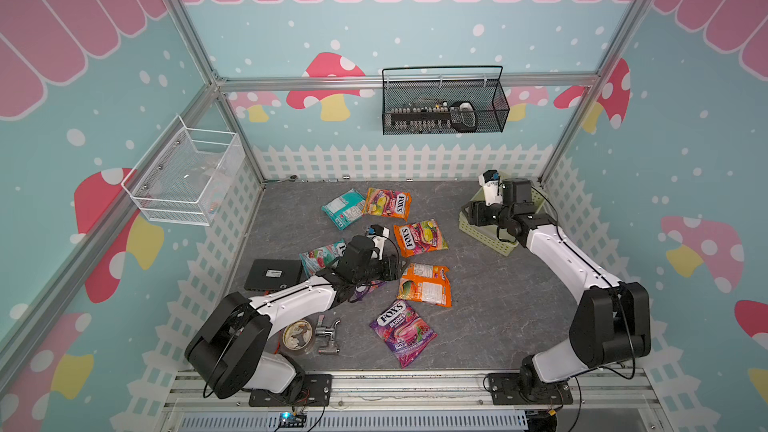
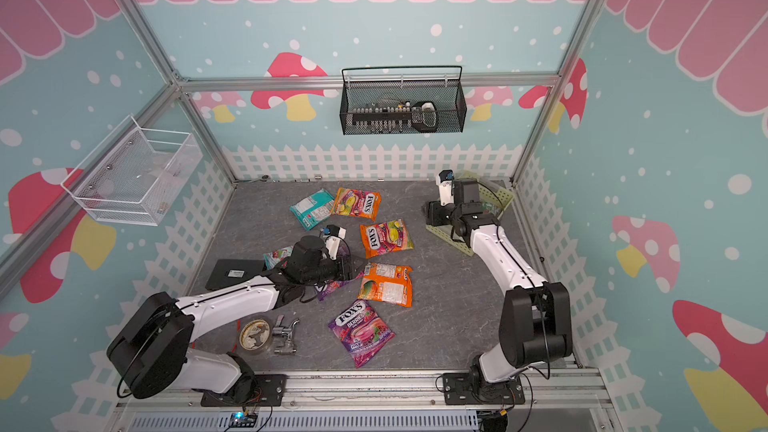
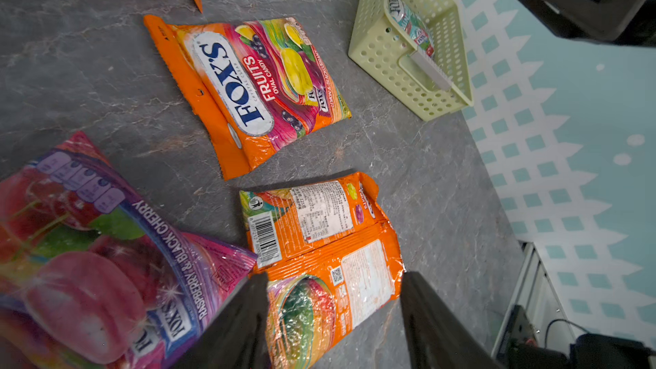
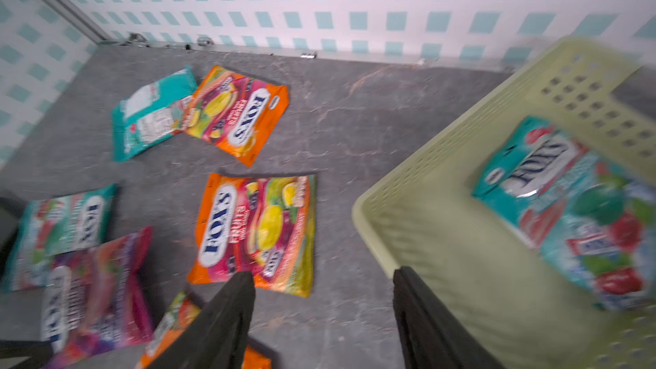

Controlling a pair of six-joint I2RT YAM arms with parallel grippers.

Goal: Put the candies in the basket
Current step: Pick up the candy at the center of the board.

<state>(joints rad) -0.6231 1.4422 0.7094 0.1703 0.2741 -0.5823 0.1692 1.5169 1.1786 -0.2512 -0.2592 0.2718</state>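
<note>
One teal bag (image 4: pixel 568 207) lay in the basket (image 1: pixel 486 238) at the frame's right. Seven candies (image 1: pixel 419 236) lay loose mid-frame on the grey marbled worktop (image 1: pixel 498 305) (one purple bag (image 1: pixel 365 289) half under the left arm). The left pincer (image 3: pixel 332 278) and the right pincer (image 4: pixel 323 275) both stood parted, holding nothing. Mushroom-print walls (image 1: pixel 685 160) enclosed the cell.

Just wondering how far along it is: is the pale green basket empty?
No, the right wrist view shows one teal candy bag lying inside the basket.
</note>
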